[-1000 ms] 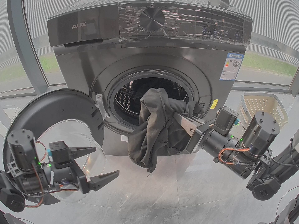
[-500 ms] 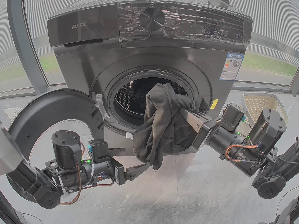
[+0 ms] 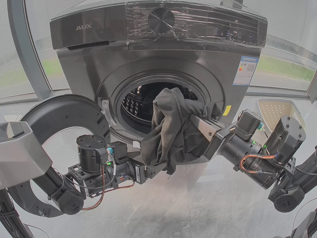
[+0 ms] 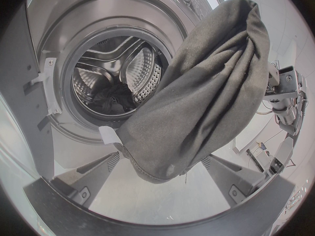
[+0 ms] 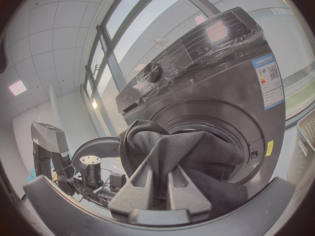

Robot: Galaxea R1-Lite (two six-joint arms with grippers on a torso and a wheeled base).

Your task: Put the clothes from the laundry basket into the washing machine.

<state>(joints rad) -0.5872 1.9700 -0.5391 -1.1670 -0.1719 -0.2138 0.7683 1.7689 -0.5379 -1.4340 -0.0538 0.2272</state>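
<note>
Dark grey garment [image 3: 171,129] hangs in front of the washing machine [image 3: 99,66], its top at the open drum mouth; the right gripper [image 5: 160,171] is clamped on its upper folds; the lower hem droops between the widely parted fingers [image 4: 108,159] of the left gripper [image 3: 150,162]; another dark cloth [image 4: 113,99] lies inside the drum; the laundry basket [image 3: 280,111] stands to the machine's right.

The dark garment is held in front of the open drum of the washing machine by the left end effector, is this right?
Not quite: the right end effector is shut on the dark garment, as the right wrist view shows. The left end effector is open near its lower edge. The garment does hang before the open drum of the washing machine.
</note>
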